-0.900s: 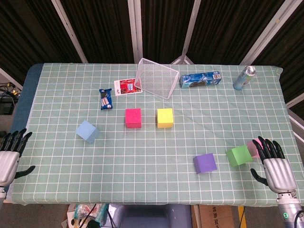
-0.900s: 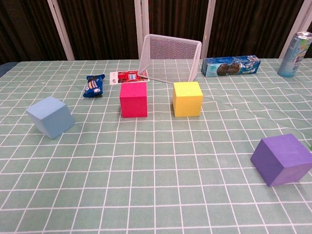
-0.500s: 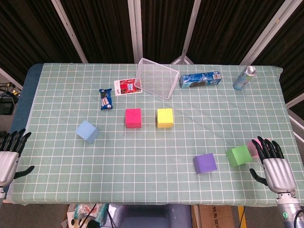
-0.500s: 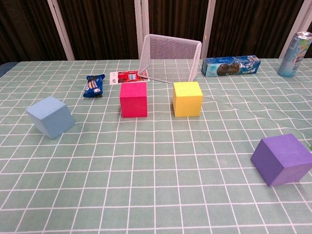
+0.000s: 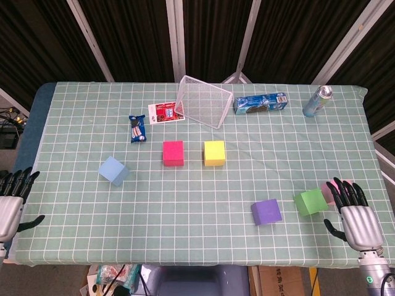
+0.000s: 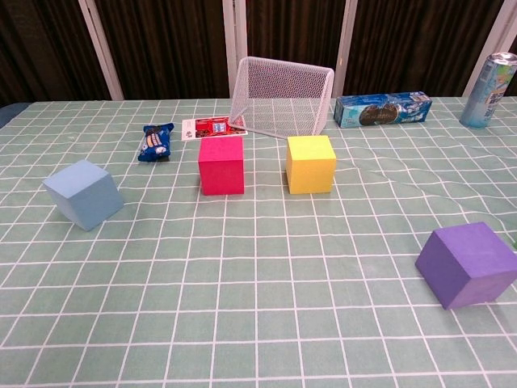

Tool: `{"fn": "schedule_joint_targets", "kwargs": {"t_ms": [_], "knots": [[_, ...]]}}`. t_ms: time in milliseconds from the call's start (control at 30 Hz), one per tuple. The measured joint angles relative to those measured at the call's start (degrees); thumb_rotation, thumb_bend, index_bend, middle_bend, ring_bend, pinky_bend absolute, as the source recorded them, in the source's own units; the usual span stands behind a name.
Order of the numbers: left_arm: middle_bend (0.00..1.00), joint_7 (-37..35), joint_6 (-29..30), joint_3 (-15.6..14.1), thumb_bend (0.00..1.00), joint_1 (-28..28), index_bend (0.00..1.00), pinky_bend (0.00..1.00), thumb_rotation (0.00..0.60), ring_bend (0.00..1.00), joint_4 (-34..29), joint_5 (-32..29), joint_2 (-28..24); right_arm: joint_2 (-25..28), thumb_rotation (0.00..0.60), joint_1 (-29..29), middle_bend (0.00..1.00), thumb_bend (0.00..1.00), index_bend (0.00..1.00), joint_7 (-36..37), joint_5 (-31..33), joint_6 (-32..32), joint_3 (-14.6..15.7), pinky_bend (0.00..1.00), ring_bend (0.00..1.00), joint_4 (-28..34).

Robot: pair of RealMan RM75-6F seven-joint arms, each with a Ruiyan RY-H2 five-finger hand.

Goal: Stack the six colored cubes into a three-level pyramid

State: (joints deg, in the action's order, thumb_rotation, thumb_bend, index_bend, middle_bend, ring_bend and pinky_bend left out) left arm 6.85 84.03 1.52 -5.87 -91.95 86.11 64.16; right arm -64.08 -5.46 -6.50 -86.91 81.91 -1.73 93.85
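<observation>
Dark slatted panels back a table [image 5: 185, 234] covered in a green checked cloth, and all six cubes lie single and apart on it, none stacked.

Near the centre sit the red cube [image 5: 173, 153] and, just at its 3 o'clock, the yellow cube [image 5: 215, 152], with a gap between them. The blue cube [image 5: 114, 170] lies toward 8 o'clock from the red one, turned askew. Toward 5 o'clock from the yellow one lies the purple cube [image 5: 266, 211], and at its 3 o'clock the green cube [image 5: 310, 201].

The coming move most likely turns on the right side. The right hand [image 5: 355, 217] rests at the near right edge, fingers spread and holding nothing, fingertips pointing to 12 o'clock. The green cube lies just at its 10 o'clock and is the nearest piece in full view. The left hand [image 5: 10, 203] sits off the near left edge, likewise spread and empty, with the blue cube well away at its 2 o'clock.

The pink cube [image 5: 329, 190] is mostly hidden behind the right hand's fingers; only a pale corner shows, and whether they touch it cannot be told. The chest view shows neither hand, nor the green or pink cubes.

At the far side stand a tipped wire basket [image 5: 203, 100], a biscuit box [image 5: 260, 103], a can [image 5: 317, 100] and a snack packet [image 5: 138, 129].
</observation>
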Motion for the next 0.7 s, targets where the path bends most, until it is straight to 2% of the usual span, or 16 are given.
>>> {"fn": "schedule_joint_targets", "kwargs": {"t_ms": [400, 700], "knots": [[0.00, 1.1, -1.7, 0.0, 0.00, -0.2, 0.00, 0.00, 0.600, 0.00, -1.0, -1.8, -0.4, 0.0, 0.600, -0.2, 0.00, 0.30, 0.00, 0.9, 0.3, -0.6, 0.0, 0.00, 0.00, 0.2], [0.00, 3.3, -4.4, 2.1, 0.00, -2.3, 0.00, 0.00, 0.600, 0.00, -6.8, -4.8, -2.6, -0.1, 0.600, -0.9, 0.00, 0.30, 0.00, 2.6, 1.6, -2.6, -0.3, 0.00, 0.00, 0.9]]}}
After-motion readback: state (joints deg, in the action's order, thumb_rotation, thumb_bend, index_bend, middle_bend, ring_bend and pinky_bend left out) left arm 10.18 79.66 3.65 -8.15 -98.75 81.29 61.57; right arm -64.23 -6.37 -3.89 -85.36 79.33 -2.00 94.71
